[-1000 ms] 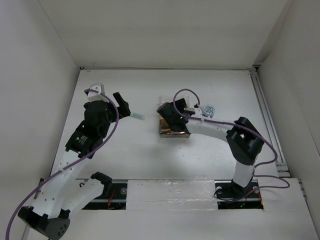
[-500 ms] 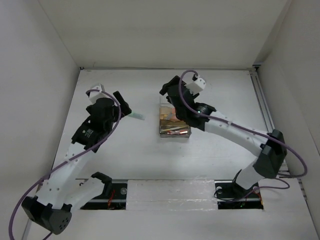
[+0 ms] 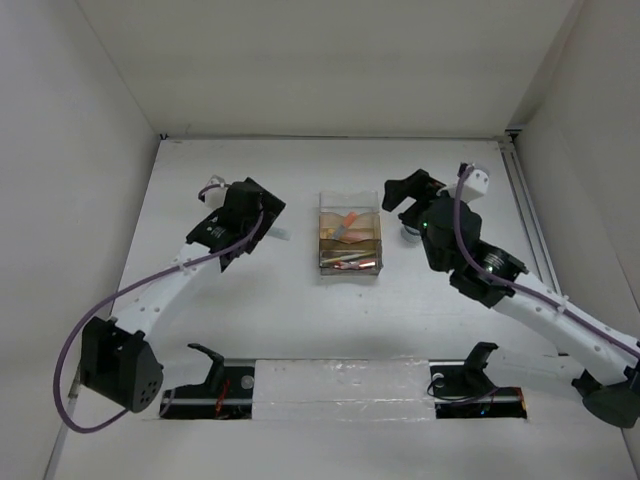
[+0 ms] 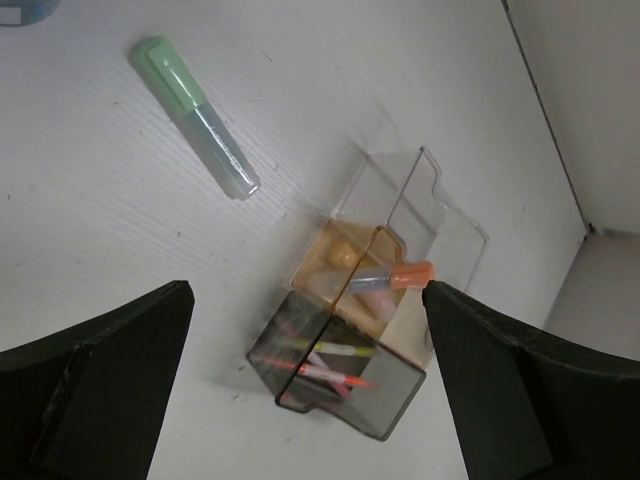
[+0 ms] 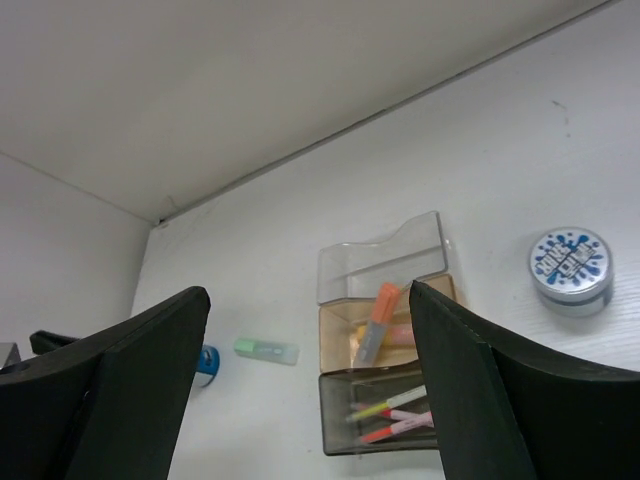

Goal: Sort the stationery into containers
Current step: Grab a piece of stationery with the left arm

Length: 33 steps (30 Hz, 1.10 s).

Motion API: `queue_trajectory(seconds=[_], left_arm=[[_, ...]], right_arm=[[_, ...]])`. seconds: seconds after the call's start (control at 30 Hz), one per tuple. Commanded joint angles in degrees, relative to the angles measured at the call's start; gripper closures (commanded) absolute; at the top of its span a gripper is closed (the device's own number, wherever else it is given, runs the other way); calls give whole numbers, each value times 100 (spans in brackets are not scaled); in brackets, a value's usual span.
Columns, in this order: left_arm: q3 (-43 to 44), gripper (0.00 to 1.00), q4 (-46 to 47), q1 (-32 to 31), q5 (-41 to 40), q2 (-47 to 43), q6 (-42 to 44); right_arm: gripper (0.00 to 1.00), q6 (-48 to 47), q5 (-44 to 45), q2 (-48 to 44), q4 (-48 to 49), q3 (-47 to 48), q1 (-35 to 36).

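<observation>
The clear organizer (image 3: 349, 240) stands mid-table, also in the left wrist view (image 4: 385, 330) and the right wrist view (image 5: 385, 345). An orange marker (image 5: 375, 318) leans in its tan middle compartment. Yellow, pink and red pens (image 5: 395, 415) lie in the dark near compartment. A green marker (image 3: 280, 234) lies on the table left of it (image 4: 195, 115). One patterned roll (image 5: 570, 263) sits to the organizer's right. A second blue roll (image 5: 207, 363) sits left of the green marker. My left gripper (image 3: 262, 218) is open and empty beside the green marker. My right gripper (image 3: 398, 193) is open and empty, right of the organizer.
White walls close in the table on the left, back and right. A metal rail (image 3: 530, 240) runs along the right edge. The right roll is mostly hidden under my right arm in the top view.
My right gripper has swung from over the organizer to its right and back. My left arm has stretched forward and right, toward the green marker.
</observation>
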Motion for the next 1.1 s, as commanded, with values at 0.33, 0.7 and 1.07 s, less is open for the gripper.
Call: queue_trajectory(seconds=[0.33, 0.7, 1.07], left_arm=[[1786, 1, -809, 56, -694, 2856, -1710], [2015, 3, -1274, 372, -817, 3612, -2168], [2199, 21, -1468, 530, -677, 4235, -2274]], right_arm=[[13, -906, -1683, -1895, -126, -769, -193], [14, -960, -1964, -2626, -266, -1060, -140], [14, -1065, -2070, -2634, -214, -1122, -140]])
